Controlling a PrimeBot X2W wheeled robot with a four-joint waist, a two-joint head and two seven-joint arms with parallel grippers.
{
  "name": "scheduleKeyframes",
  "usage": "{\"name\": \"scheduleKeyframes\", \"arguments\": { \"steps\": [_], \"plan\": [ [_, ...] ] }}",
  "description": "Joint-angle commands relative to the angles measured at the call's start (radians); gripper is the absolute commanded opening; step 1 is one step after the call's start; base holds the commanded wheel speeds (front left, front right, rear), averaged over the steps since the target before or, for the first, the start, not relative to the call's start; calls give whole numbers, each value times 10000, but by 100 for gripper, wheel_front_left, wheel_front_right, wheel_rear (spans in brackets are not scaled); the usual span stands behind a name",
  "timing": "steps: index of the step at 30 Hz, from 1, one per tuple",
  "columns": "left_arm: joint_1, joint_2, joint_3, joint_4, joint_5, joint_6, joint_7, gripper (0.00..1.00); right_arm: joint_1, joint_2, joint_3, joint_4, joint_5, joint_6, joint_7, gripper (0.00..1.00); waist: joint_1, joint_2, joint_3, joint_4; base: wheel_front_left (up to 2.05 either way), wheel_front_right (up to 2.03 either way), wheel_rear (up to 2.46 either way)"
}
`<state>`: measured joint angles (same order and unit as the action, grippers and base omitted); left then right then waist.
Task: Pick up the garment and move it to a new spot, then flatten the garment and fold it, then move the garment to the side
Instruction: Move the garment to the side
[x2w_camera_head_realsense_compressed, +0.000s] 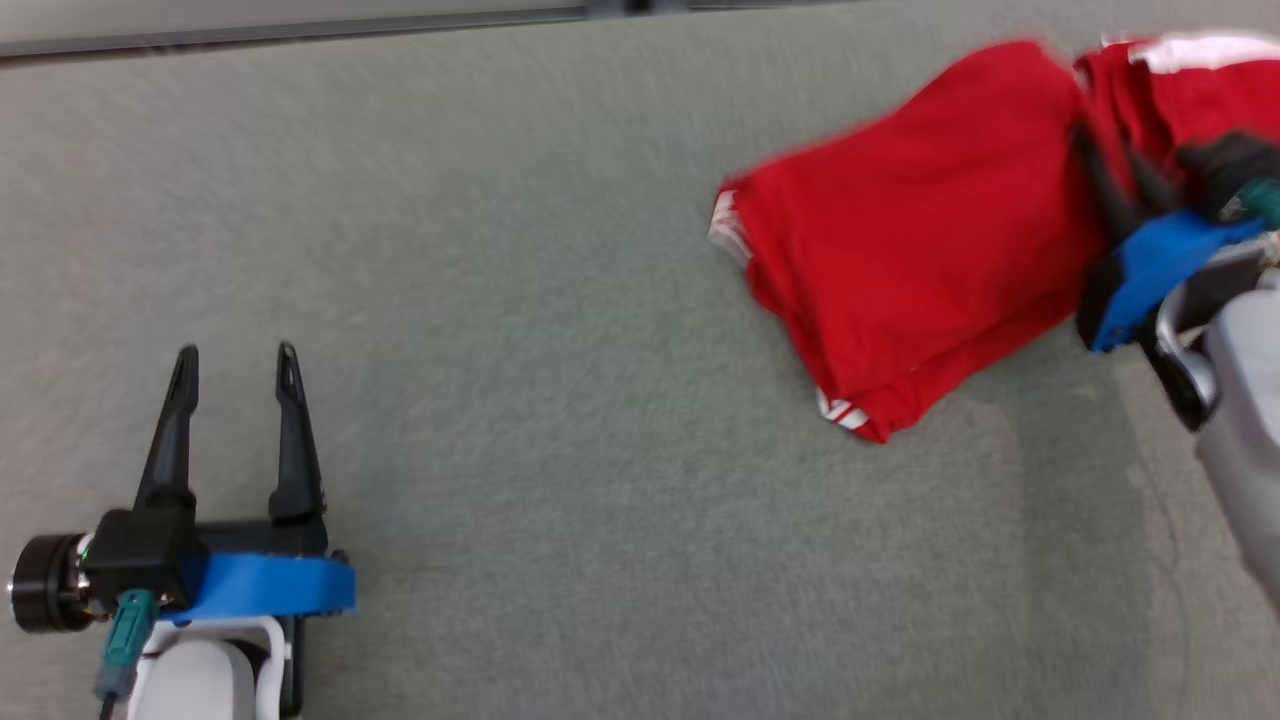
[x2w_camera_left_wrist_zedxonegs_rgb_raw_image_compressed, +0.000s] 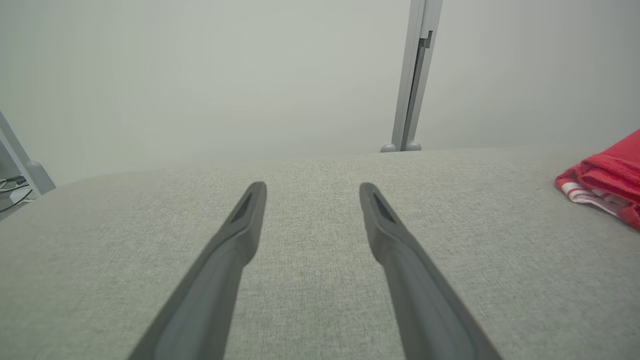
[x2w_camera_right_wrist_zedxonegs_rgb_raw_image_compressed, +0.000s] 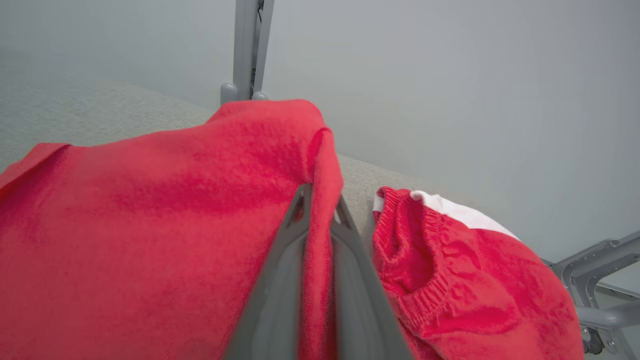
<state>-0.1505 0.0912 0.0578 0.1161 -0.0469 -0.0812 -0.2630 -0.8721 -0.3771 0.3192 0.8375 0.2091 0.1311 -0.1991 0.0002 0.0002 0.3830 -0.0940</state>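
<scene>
Head view: garment (x2w_camera_head_realsense_compressed: 920, 240) is lying far right on the table (x2w_camera_head_realsense_compressed: 500, 300); left gripper (x2w_camera_head_realsense_compressed: 238, 358) is spread and empty, near left. Left wrist view: garment is edging in at right. Right wrist view: right gripper (x2w_camera_right_wrist_zedxonegs_rgb_raw_image_compressed: 322, 200) is pinching a garment fold. Moving step seemingly in hand; next calls for releasing cleanly.

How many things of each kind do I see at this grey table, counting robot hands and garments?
Hands: 2, the left hand open, the right hand shut on a garment.
Garments, red with white trim: 2.
Total: 4.
</scene>
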Motion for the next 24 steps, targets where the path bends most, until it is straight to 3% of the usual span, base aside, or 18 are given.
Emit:
{"name": "scheduleKeyframes", "arguments": {
  "steps": [1,13,24],
  "plan": [
    [-121,45,56,-91,69,-5,-20,100,-216,-146,-37,-46,78,-5,-5,0,-2,-2,111,-89,0,0,0],
    [-840,960,101,-1299,433,-90,-23,100,-2047,-1776,-802,-257,190,-3,177,0,-2,-2,1909,-1373,0,0,0],
    [-667,1264,120,-2239,512,37,11,100,-2994,-2459,-1323,87,-100,-3,668,0,-2,-2,2624,-1781,0,0,0]
  ]
}}
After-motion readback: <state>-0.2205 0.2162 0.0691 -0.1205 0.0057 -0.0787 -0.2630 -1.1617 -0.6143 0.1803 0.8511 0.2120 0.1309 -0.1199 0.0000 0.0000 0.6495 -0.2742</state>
